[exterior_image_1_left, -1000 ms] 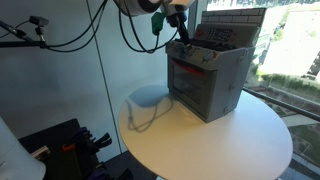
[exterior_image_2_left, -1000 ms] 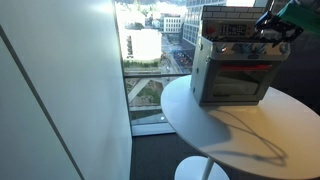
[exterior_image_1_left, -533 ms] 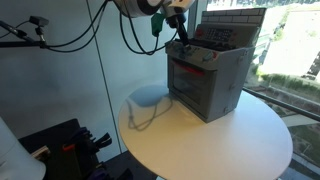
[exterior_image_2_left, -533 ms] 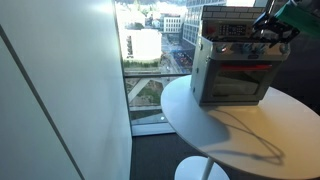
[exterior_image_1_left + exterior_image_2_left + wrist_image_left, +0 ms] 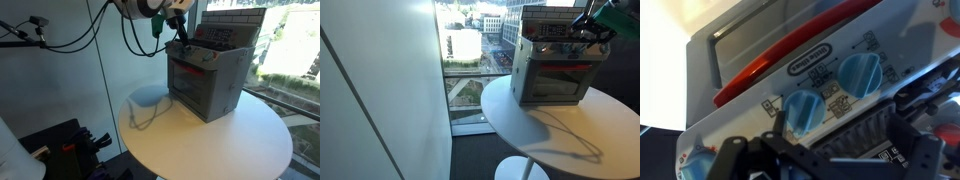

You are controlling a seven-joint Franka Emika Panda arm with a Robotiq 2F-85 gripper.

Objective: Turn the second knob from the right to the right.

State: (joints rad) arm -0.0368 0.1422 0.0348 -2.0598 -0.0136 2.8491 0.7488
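A grey toy oven (image 5: 208, 80) (image 5: 555, 70) stands on the round white table (image 5: 220, 140) (image 5: 555, 135). Its front panel carries blue knobs above a red door handle (image 5: 780, 58). In the wrist view two knobs show clearly: one (image 5: 803, 112) and one further right (image 5: 858, 72). My gripper (image 5: 178, 30) (image 5: 592, 35) hovers at the oven's upper front edge, over the knob panel. In the wrist view its dark fingers (image 5: 845, 125) stand apart on either side of the dark ridged stove top, the left fingertip beside a blue knob. Nothing is held.
The shadow of my arm and its cable lies on the table beside the oven. A glass wall and window (image 5: 470, 60) stand close behind. Dark equipment (image 5: 70, 145) sits below the table's edge.
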